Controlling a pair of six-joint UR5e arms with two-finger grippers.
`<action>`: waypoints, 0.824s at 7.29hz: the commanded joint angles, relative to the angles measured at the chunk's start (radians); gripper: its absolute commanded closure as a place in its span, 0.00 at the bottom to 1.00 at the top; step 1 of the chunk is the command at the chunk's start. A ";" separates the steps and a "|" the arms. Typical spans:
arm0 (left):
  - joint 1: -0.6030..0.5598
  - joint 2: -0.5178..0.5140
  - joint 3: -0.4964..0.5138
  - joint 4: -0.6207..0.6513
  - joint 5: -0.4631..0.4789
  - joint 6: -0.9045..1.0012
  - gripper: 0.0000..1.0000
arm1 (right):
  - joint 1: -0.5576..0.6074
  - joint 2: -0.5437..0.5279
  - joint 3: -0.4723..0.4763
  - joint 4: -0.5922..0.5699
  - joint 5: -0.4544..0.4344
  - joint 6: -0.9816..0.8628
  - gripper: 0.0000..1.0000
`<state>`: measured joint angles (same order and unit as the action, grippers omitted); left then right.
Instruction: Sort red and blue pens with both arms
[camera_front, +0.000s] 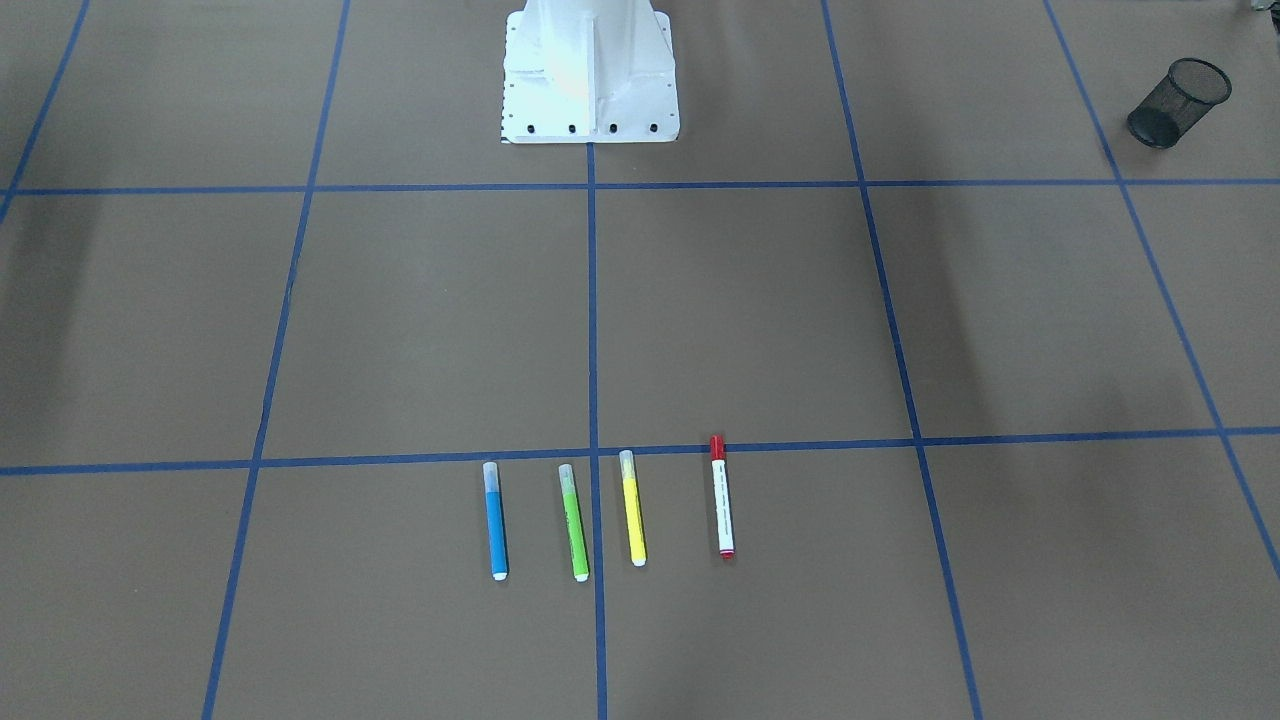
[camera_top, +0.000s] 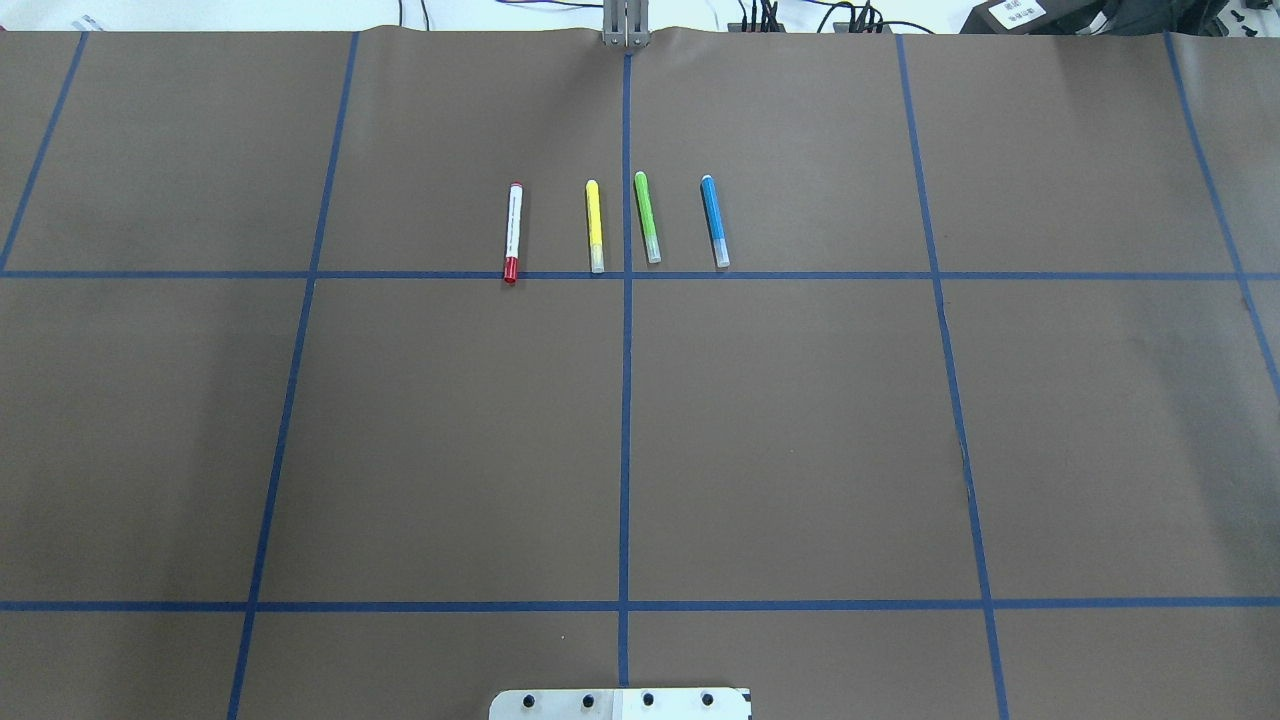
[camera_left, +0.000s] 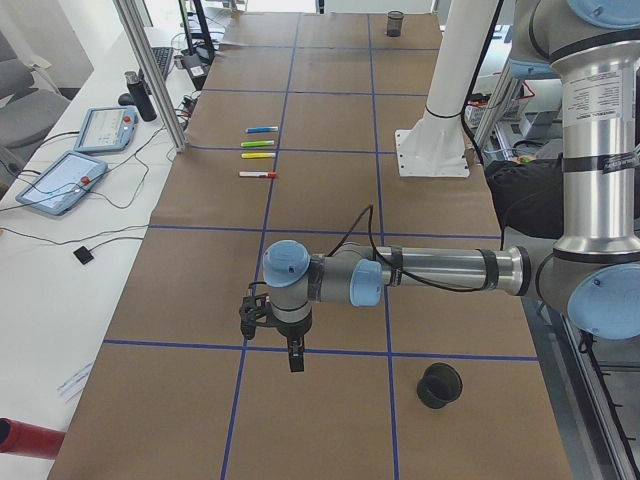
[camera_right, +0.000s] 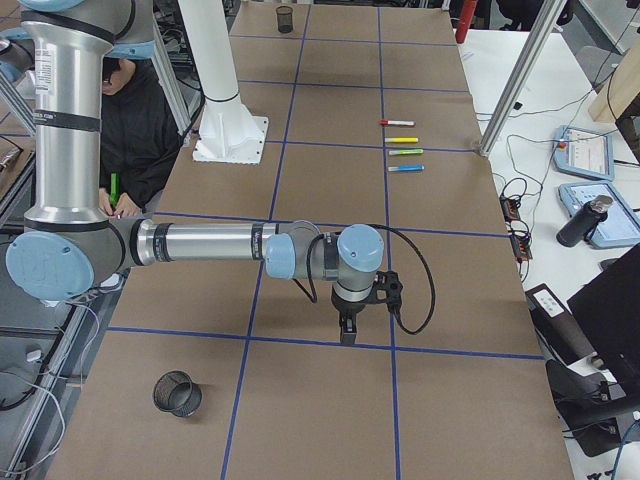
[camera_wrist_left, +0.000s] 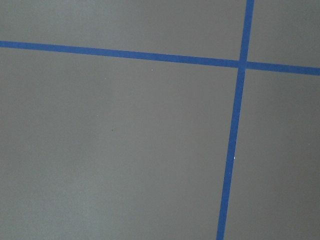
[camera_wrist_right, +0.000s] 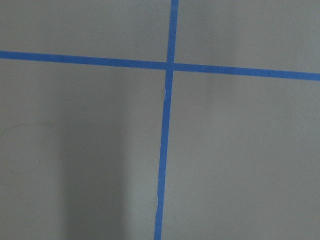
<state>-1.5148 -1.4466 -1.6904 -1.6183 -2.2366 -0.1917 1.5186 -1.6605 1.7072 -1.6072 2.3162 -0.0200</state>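
Far across the table lie the red pen (camera_top: 512, 232) (camera_front: 721, 497), white-barrelled with a red cap, and the blue pen (camera_top: 714, 220) (camera_front: 495, 520), at the two ends of a row of markers. Both arms hang well above the table's two ends, far from the row. The left gripper (camera_left: 295, 358) points down over a tape crossing in the exterior left view; the right gripper (camera_right: 347, 333) does the same in the exterior right view. Whether either is open or shut I cannot tell. Both wrist views hold only brown paper and blue tape.
A yellow marker (camera_top: 594, 226) and a green marker (camera_top: 647, 217) lie between the two pens. A black mesh cup (camera_left: 439, 385) stands near the left arm, another (camera_right: 177, 393) near the right arm. The white pedestal (camera_front: 590, 75) stands at the robot's edge.
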 joint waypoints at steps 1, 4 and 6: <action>-0.001 0.000 0.000 0.000 0.000 0.000 0.00 | 0.002 0.002 0.008 0.001 0.002 0.000 0.00; 0.001 -0.001 0.000 -0.002 -0.012 -0.006 0.00 | 0.002 -0.001 0.003 0.030 0.002 0.000 0.00; -0.001 -0.003 -0.009 -0.014 -0.015 -0.003 0.00 | 0.002 -0.008 0.002 0.064 0.003 0.002 0.00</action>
<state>-1.5152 -1.4483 -1.6928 -1.6267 -2.2495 -0.1951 1.5201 -1.6666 1.7101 -1.5630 2.3188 -0.0197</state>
